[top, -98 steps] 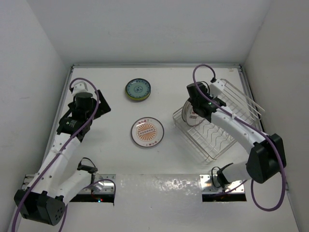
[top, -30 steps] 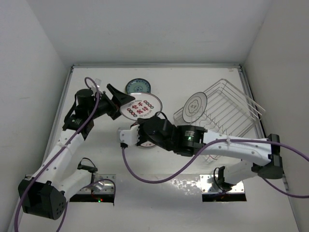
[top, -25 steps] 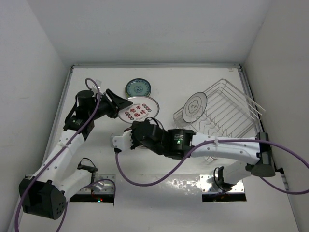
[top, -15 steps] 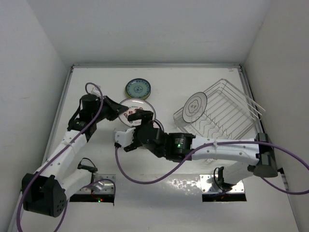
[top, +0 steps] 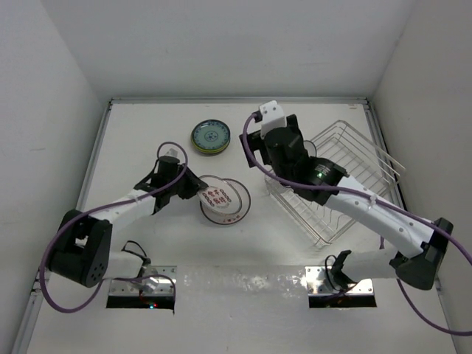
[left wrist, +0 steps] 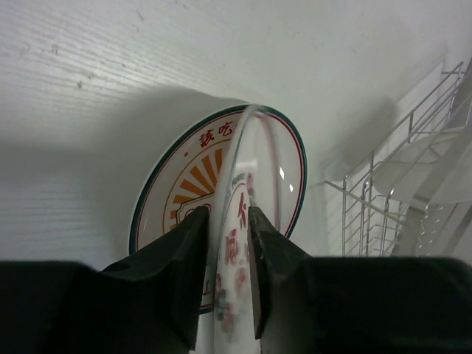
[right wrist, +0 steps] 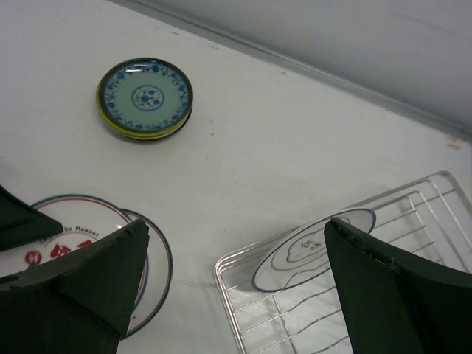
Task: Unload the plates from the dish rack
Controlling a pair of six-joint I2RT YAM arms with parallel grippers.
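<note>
A white plate with red characters [top: 217, 195] [left wrist: 258, 158] [right wrist: 74, 221] stands tilted on its edge over the orange sunburst plate [top: 234, 210] [left wrist: 195, 177] [right wrist: 156, 269] lying mid-table. My left gripper [top: 200, 193] [left wrist: 230, 221] is opening on its rim, one finger on each face. A white plate with black lines [right wrist: 313, 249] leans in the near-left corner of the dish rack [top: 354, 177] [right wrist: 413, 221] [left wrist: 383, 192]. High above that corner, my right gripper [top: 280, 147] [right wrist: 236, 295] hangs open and empty. In the top view the right arm hides the black-line plate.
A stack of small plates, teal-patterned on top over lime-green [top: 211, 137] [right wrist: 144, 97], sits at the back of the table. White walls close in the table at left, back and right. The rack lies skewed against the right wall.
The left arm has carried the red-character plate down and right onto the sunburst plate. The right arm has let go and swung back from mid-table to above the rack's corner.
</note>
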